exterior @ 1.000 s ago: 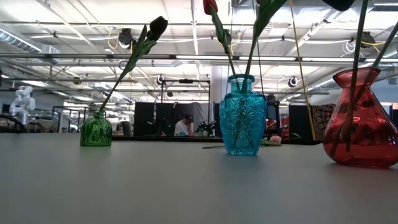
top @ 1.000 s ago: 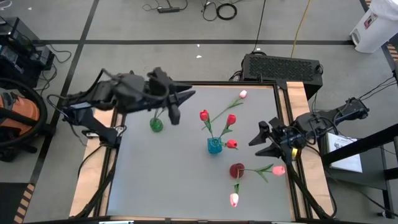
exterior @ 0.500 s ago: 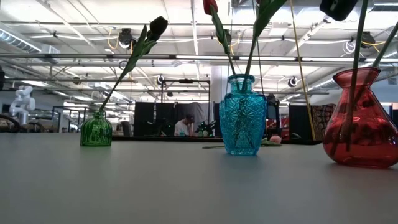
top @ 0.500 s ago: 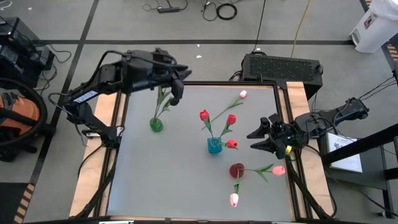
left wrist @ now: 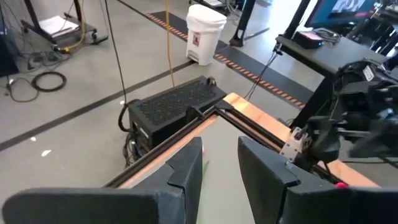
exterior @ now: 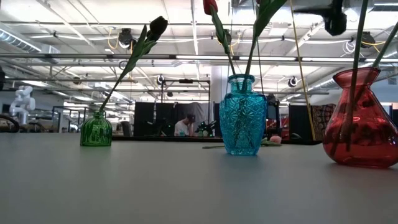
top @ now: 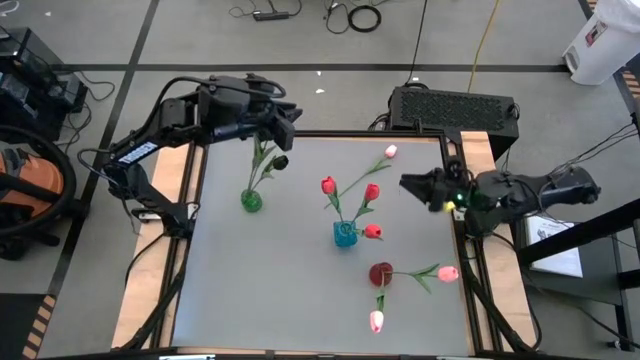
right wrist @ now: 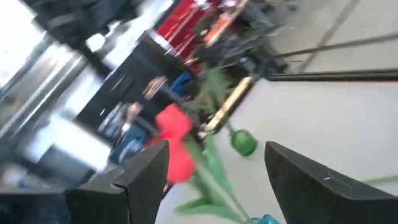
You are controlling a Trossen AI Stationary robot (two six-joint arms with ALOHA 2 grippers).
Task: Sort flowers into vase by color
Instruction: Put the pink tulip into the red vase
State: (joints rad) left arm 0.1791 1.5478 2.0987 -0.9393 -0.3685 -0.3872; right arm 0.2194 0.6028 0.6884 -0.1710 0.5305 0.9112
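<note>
A green vase (top: 251,201) at the table's left holds a near-black flower (exterior: 158,26) that leans toward the far right. A blue vase (top: 345,234) in the middle holds three red flowers (top: 327,185). A red vase (top: 381,273) nearer the front holds two pink flowers (top: 448,273). One more pink flower (top: 390,152) lies on the table at the far right. My left gripper (top: 288,126) hangs open and empty over the table's far edge, beyond the green vase. My right gripper (top: 404,182) is open and empty at the table's right edge, pointing at the blue vase.
A black box (top: 455,106) sits just past the table's far right corner. Wooden rails (top: 470,160) run along the table's sides. Open grey tabletop (top: 260,290) lies at the near left. A person (exterior: 184,124) sits far off in the room behind.
My left gripper has swung away from above the green vase toward the table's far edge, still open; the near-black flower stays in the vase. My right gripper has gone toward the far edge along the table's right side and rolled, staying open.
</note>
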